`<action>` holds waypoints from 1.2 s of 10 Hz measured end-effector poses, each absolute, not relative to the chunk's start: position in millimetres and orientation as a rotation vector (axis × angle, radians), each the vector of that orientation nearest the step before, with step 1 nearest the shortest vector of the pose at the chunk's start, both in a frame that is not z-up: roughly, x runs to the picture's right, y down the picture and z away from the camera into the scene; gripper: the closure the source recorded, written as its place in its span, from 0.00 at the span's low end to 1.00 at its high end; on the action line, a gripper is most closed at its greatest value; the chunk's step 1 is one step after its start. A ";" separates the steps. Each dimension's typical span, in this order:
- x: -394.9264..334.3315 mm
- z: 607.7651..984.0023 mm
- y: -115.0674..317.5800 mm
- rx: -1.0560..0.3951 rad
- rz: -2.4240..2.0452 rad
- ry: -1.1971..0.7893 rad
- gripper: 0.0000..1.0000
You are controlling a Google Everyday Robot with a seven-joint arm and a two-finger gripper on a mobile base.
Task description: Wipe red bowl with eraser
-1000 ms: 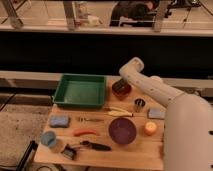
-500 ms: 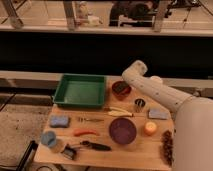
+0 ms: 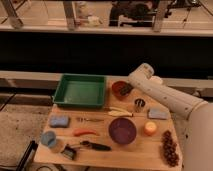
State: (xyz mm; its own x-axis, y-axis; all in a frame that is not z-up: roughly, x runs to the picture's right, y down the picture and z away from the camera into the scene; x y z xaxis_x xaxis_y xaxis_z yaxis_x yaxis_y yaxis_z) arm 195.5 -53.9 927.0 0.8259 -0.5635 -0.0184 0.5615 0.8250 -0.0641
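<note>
Reaching into the red bowl point(image 3: 119, 91) at upper centre of the surface point(image 3: 145, 150), with the tool point(image 3: 127, 89) clenched at its right rim. Eraser not separable from the dark tool tip, presumably gripped. Judging wiping barely begun; strokes across the bowl left.

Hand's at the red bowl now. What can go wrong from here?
1. The hand, shut, is at the red bowl, which sits loose near the back edge of the table. Wiping pressure might slide or tip it toward the green tray.
2. The metal cup stands close beneath the forearm; a wide stroke might knock it.
3. Whether the eraser is in the hand can't be made out, so the wipe may miss.
</note>
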 end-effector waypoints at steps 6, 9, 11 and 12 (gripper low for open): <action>211.2 936.7 -72.0 -0.060 -0.582 0.089 1.00; 195.3 947.2 -88.1 -0.055 -0.607 0.099 1.00; 190.6 951.2 -90.5 -0.056 -0.620 0.104 1.00; 182.9 954.0 -92.1 -0.055 -0.632 0.103 1.00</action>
